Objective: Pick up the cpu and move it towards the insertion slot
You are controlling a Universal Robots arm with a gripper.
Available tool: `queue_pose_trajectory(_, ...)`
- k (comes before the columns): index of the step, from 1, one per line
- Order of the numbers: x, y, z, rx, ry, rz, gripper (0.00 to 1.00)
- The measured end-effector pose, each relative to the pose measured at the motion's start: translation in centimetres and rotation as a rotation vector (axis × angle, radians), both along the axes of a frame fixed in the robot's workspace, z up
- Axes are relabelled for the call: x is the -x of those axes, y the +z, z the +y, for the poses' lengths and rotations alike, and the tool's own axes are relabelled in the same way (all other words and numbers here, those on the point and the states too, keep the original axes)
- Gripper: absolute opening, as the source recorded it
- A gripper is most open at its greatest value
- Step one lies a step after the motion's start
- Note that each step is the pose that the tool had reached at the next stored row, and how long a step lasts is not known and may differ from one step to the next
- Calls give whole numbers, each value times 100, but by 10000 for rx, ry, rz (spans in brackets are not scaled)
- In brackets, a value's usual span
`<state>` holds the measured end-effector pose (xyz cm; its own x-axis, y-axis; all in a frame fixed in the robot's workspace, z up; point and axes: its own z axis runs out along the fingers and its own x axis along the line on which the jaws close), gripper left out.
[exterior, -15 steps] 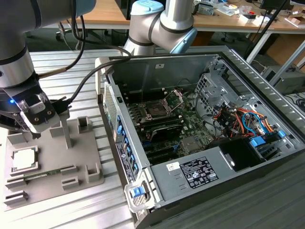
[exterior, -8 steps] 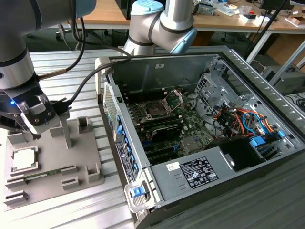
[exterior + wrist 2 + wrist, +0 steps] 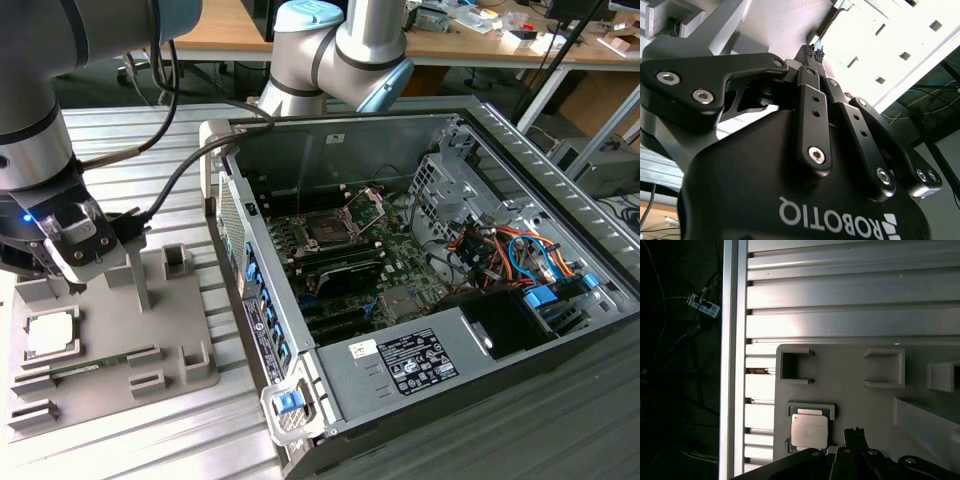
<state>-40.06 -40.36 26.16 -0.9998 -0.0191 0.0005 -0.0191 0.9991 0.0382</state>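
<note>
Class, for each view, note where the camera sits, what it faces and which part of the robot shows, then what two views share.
Exterior view: off the arm, looking down on the grey tray and open computer case; the arm shows.
First wrist view: on the wrist, facing the cpu in the tray; the gripper shows.
Second wrist view: on the wrist, looking along the shut gripper's black fingers.
Shared: exterior and first wrist views both show the cpu.
</note>
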Motion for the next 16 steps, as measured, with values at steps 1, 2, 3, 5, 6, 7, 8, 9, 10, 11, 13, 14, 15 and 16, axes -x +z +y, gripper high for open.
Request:
queue_pose_trajectory(1,0,-5,0,0,0,0,11)
queue_pose_trajectory(2,1,-9,0,0,0,0,11)
queue_pose_trajectory(3,1,-12,0,0,0,0,11)
queue_pose_trajectory(5,1,-19,0,0,0,0,11)
queue_pose_trajectory(6,1,-22,0,0,0,0,11)
queue_pose_trajectory(7,1,-26,0,0,-1,0,11)
queue_pose_trajectory(8,2,-31,0,0,0,0,11)
queue_pose_trajectory(9,2,-38,0,0,0,0,11)
queue_pose_trajectory(10,2,-42,0,0,0,0,11)
queue_pose_trajectory(11,2,-46,0,-1,0,0,11)
queue_pose_trajectory(13,2,-56,0,0,0,0,11)
queue_pose_trajectory(14,2,-59,0,0,0,0,11)
queue_pose_trajectory(15,3,-63,0,0,0,0,11)
queue_pose_trajectory(16,3,-67,0,0,0,0,11)
